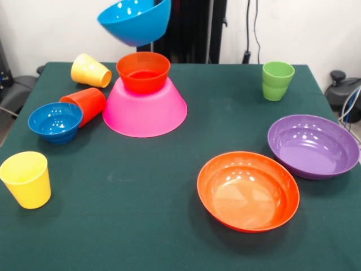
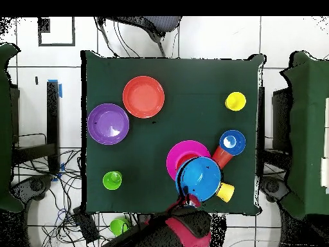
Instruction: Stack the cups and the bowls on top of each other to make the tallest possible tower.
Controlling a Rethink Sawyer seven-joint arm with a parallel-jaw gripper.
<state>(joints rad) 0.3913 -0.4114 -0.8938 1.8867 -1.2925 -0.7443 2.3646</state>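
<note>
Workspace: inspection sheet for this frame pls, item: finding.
Surface: green table, flat cloth, no spills seen.
Tower: large pink bowl upside down, small orange bowl upright on it.
Medium blue bowl: in the air above the tower, tilted, not resting on it.
Other bowls: small blue bowl, wide orange bowl, wide purple bowl, all upright on the table.
Cups: yellow cup and green cup upright; second yellow cup and orange-red cup on their sides.
Clutter: nothing seen on the table.
Gripper: at the medium blue bowl's rim; shut on it.
Cables: loose cables on the floor beside the table.
Surroundings: tiled floor.
</note>
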